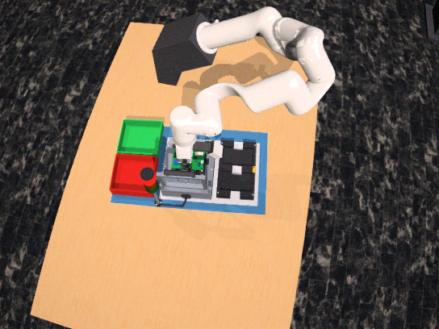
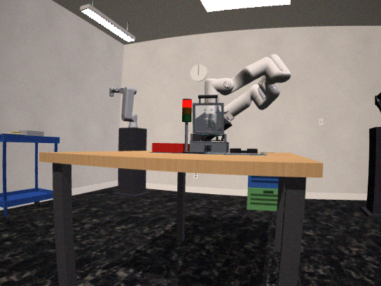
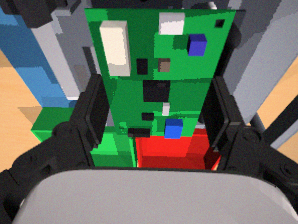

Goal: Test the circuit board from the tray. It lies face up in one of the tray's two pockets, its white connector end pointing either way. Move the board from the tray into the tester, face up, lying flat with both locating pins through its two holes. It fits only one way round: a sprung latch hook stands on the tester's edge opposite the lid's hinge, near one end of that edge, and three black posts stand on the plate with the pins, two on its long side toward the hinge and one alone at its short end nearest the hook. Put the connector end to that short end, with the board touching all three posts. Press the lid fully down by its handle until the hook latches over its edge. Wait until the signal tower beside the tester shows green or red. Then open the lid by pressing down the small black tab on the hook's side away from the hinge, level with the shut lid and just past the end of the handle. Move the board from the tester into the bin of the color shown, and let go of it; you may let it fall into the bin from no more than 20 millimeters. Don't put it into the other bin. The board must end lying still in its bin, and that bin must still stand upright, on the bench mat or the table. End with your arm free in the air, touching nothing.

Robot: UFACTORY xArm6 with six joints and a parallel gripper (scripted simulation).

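The green board is face up between the fingers of my gripper, which is shut on its long edges. The board is off the pins, a little above the tester. Its white connector end is at the top of the wrist view. The lid stands open, with its black handle at the top. The signal tower shows red. The red bin and green bin stand upright without a board. The tester's hook is not clear.
The black tray is on the side of the tester away from the bins, with no board visible in it. The raised lid and signal tower are tall obstacles near the gripper. The bins stand side by side, partly on the blue mat.
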